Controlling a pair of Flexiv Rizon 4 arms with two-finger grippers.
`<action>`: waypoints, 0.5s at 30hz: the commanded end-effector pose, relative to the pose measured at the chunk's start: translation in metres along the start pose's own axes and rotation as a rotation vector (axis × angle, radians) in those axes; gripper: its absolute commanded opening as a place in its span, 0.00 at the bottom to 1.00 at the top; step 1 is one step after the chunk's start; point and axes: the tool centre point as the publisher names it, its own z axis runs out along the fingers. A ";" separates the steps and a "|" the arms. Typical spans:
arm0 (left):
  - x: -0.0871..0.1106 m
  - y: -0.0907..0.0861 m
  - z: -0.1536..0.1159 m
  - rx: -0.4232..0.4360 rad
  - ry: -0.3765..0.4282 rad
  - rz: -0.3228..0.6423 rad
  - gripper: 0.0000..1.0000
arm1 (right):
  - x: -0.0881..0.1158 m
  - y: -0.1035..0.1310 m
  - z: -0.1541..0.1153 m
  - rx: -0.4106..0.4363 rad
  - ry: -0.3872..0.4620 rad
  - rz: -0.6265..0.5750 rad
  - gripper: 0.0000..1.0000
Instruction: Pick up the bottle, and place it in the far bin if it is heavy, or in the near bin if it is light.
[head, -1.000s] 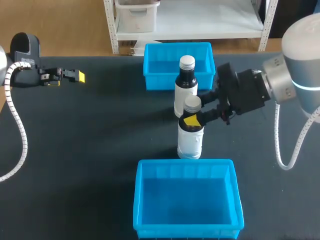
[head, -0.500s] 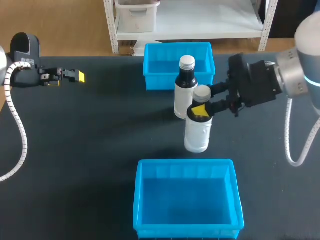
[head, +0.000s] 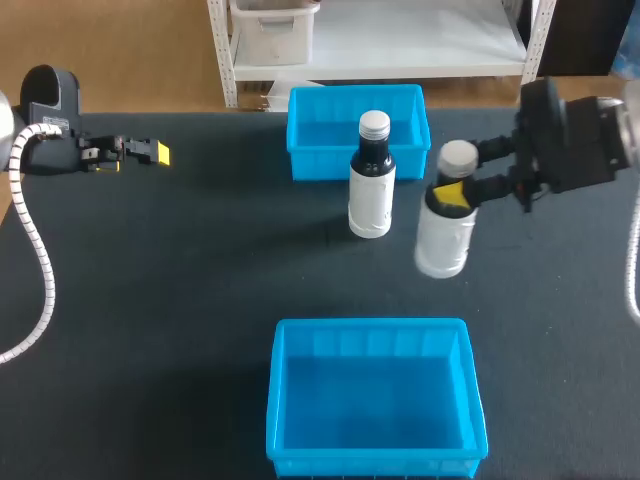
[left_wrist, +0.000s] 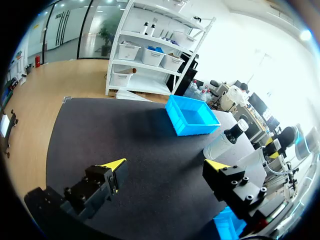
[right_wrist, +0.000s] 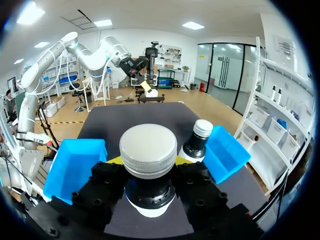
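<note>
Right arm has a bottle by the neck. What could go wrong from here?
The right gripper grips the held bottle only at its neck, so it may swing or slip. The other bottle stands just in front of the far bin; a move that way could knock it over.
</note>
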 end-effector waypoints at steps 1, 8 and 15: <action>0.000 0.000 0.000 0.000 0.000 0.000 1.00 | 0.004 0.000 -0.033 0.019 0.010 0.017 0.00; 0.000 0.000 0.000 0.000 0.000 0.000 1.00 | 0.024 -0.018 -0.061 0.060 0.034 0.047 0.00; 0.000 0.000 0.000 0.000 0.000 0.000 1.00 | 0.040 -0.035 -0.085 0.079 0.031 0.060 0.00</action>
